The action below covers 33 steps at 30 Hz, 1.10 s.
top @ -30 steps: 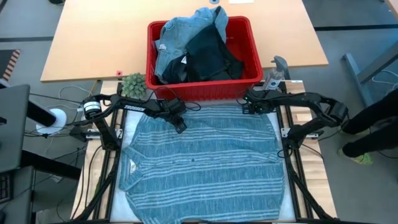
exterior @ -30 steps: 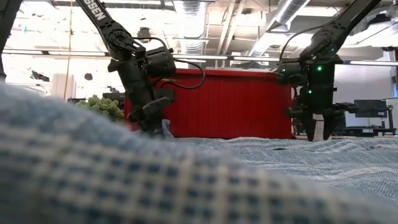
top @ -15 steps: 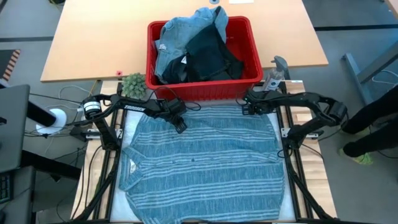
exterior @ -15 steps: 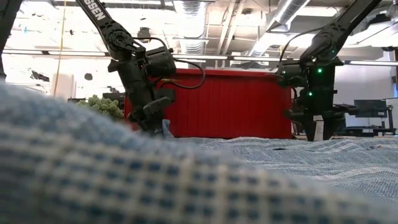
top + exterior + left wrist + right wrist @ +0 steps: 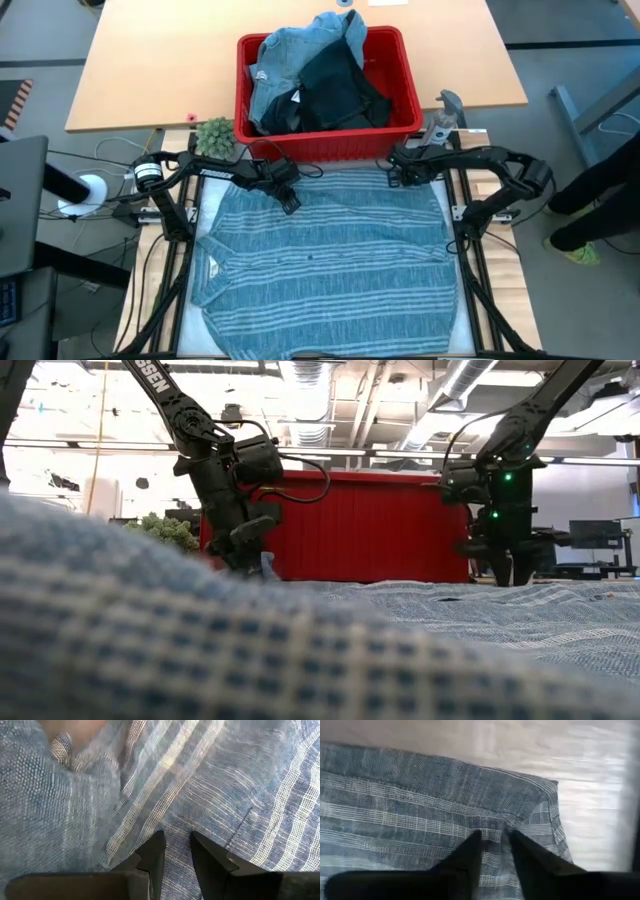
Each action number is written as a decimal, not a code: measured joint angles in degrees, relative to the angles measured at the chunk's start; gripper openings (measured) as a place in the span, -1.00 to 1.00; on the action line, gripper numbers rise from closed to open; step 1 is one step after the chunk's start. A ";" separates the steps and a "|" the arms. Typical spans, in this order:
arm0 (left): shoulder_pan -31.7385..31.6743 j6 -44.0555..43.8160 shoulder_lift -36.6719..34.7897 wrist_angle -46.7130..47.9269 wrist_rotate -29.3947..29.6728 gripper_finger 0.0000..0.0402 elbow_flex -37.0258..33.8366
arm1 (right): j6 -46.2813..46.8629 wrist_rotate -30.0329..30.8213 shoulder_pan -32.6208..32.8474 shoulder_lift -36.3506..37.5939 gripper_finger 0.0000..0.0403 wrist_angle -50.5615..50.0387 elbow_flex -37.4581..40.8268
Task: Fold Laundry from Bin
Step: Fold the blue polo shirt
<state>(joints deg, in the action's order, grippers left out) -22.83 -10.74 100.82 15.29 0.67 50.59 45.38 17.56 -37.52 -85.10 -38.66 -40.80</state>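
Pinching the shirt's far corners

I'm keeping both grippers, left gripper (image 5: 289, 203) and right gripper (image 5: 393, 176), clamped on the striped shirt (image 5: 330, 260), staying low over the table.

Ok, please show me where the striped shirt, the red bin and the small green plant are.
striped shirt (image 5: 320, 255), high view, middle of the spread fabric.
red bin (image 5: 330, 144), high view, its near wall.
green plant (image 5: 214, 134), high view, its leafy top.

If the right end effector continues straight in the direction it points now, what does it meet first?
The striped shirt. The right end effector points down at the shirt's corner near the red bin, its fingertips already at the cloth, seemingly pinching a fold. Right under the cloth lies the table.
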 joint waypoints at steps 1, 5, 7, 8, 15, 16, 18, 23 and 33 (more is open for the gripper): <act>0.00 0.00 0.00 0.00 0.00 -0.56 0.00 | -0.44 0.02 0.00 -0.02 -0.52 -0.18 -0.16; 0.00 0.02 0.00 -0.04 0.00 -0.56 0.02 | -0.94 0.15 -0.02 -0.02 -0.87 -0.99 -0.96; 0.00 0.02 0.00 -0.06 0.00 -0.56 0.00 | -1.33 0.18 -0.02 -0.02 -0.92 -1.95 -1.62; 0.00 0.02 0.00 -0.09 0.00 -0.56 0.00 | -1.74 0.29 -0.02 -0.02 -0.91 -2.39 -2.01; 0.00 0.57 0.00 -0.42 0.00 -0.56 0.02 | -2.37 3.97 -0.02 -0.02 -0.91 -9.51 -6.56; 0.01 0.57 0.00 -0.42 0.00 -0.56 0.03 | -2.48 4.82 -0.02 -0.02 -0.92 -10.20 -7.22; 0.00 0.57 0.00 -0.39 0.00 -0.56 0.02 | -2.53 6.16 -0.02 -0.02 -0.92 -11.20 -8.33; 0.00 0.55 0.00 -0.37 0.00 -0.56 0.02 | -2.48 9.72 -0.02 -0.02 -0.88 -11.72 -10.44; 0.00 0.52 0.00 -0.31 0.10 -0.56 0.02 | -1.92 9.74 -1.40 -0.02 -0.80 -16.18 -10.46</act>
<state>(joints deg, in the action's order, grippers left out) -22.83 -10.22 100.82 14.98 0.77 50.61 43.46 27.30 -38.92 -85.12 -54.84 -51.27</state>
